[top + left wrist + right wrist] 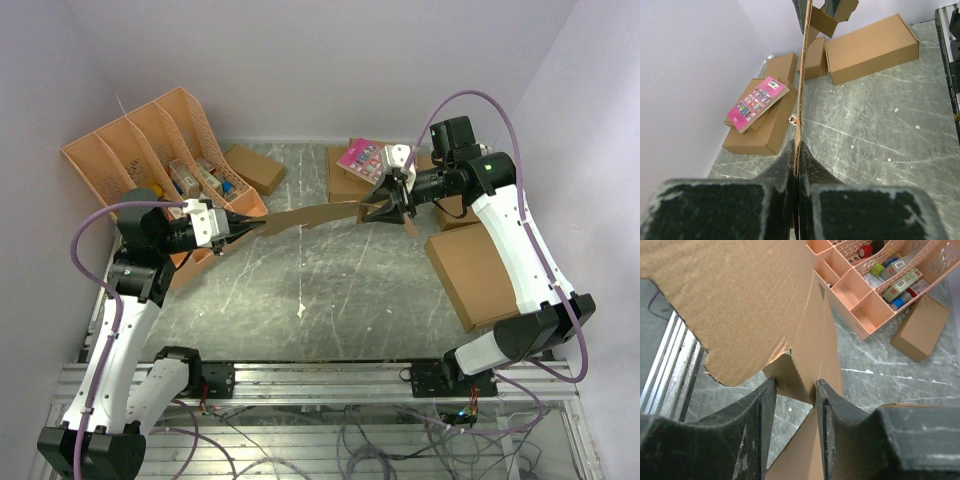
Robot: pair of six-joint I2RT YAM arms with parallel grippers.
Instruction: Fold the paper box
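Black fingers of my left gripper (797, 167) press together on one end of the flat brown die-cut cardboard sheet (305, 215). My right gripper (795, 400) is closing on a flap at the other end, and the sheet hangs above the grey table (330, 300). A peach plastic organiser (150, 150) stands near my left gripper.

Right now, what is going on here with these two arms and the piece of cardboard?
The left arm holds a flat brown die-cut cardboard sheet in the air between the two arms, above the grey marbled table. The left arm's fingers clamp one end, and the right arm's fingers are closing on a flap at the other end. The sheet is mostly flat, not yet folded into a box.
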